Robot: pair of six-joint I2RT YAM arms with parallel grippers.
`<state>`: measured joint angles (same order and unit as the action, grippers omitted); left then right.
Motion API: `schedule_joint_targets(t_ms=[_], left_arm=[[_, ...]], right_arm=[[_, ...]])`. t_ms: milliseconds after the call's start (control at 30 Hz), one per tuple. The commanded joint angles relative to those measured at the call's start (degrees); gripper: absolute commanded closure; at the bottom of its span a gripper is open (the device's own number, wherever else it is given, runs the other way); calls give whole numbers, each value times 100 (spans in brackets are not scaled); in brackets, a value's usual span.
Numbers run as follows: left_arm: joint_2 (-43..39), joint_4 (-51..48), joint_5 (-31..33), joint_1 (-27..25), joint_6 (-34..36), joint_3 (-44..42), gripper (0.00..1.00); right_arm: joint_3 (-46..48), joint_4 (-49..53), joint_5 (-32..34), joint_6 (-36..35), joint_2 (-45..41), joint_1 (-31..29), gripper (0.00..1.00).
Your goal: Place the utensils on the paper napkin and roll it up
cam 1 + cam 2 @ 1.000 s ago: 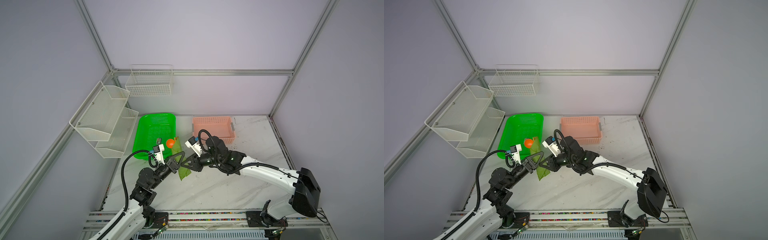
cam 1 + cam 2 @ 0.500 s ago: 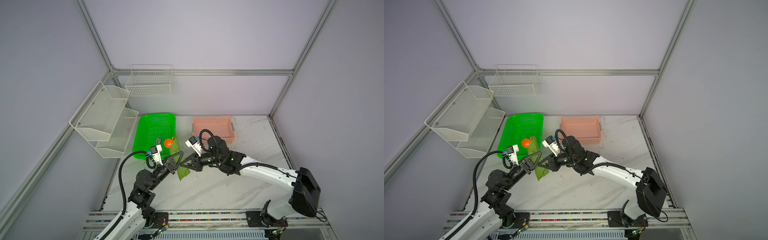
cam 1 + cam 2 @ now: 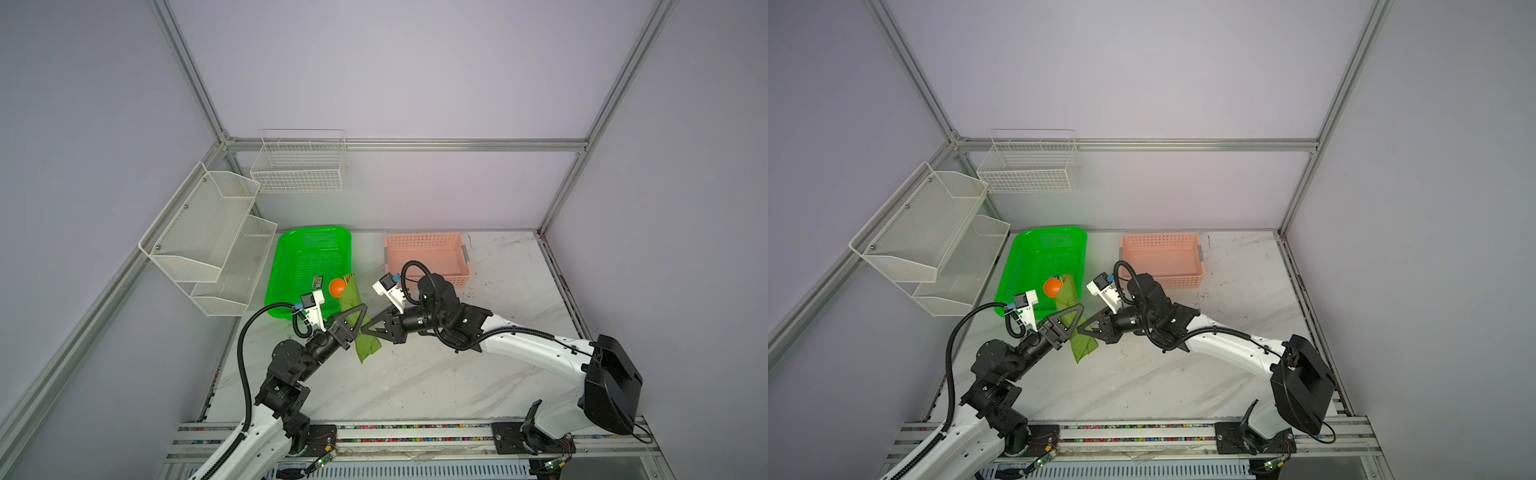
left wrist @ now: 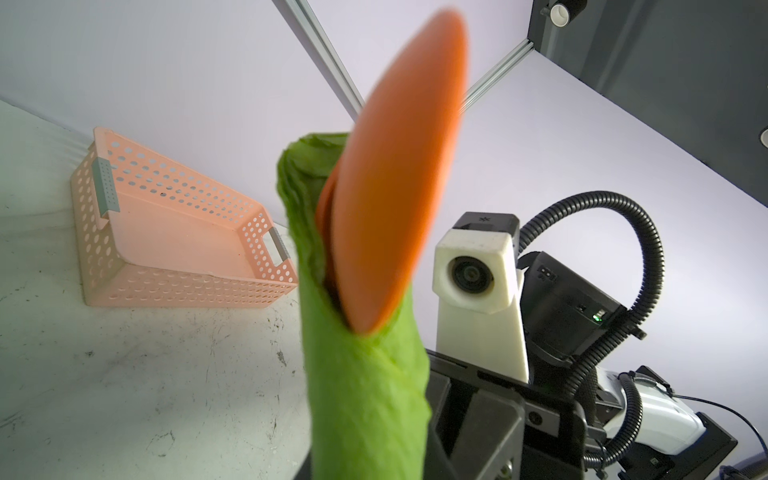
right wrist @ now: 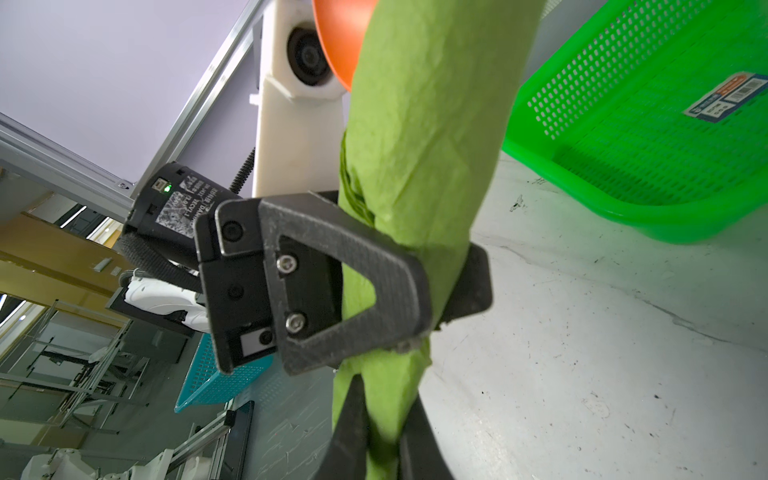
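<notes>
Paper napkin (image 3: 350,297) rolled around utensils (image 3: 337,287), both jaws clamping it, at green tray's (image 3: 309,249) edge

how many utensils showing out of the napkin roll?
2: spoon bowl at the held roll's far end; apparent fork tines beside it. More may be hidden inside the paper napkin.

Both top views look down from high; wrist views — close, seemingly facing each other — share the paper napkin (image 4: 365,395).
</notes>
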<state>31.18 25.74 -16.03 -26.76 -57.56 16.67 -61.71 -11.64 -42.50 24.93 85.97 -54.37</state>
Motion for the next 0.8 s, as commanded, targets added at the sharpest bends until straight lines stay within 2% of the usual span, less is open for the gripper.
schedule_joint_targets(t_ms=[0, 133, 300, 767], left_arm=[[2, 510, -44, -39, -201, 712, 73], [11, 520, 0, -39, -220, 715, 60], [69, 498, -31, -39, -215, 783, 59], [-102, -108, -65, 35, 12, 934, 83]], right_arm=[[133, -66, -343, -48, 156, -91, 100], [116, -101, -412, -41, 252, -87, 100], [110, -72, -468, -64, 375, -86, 100], [172, 177, -344, -229, 243, -83, 100]])
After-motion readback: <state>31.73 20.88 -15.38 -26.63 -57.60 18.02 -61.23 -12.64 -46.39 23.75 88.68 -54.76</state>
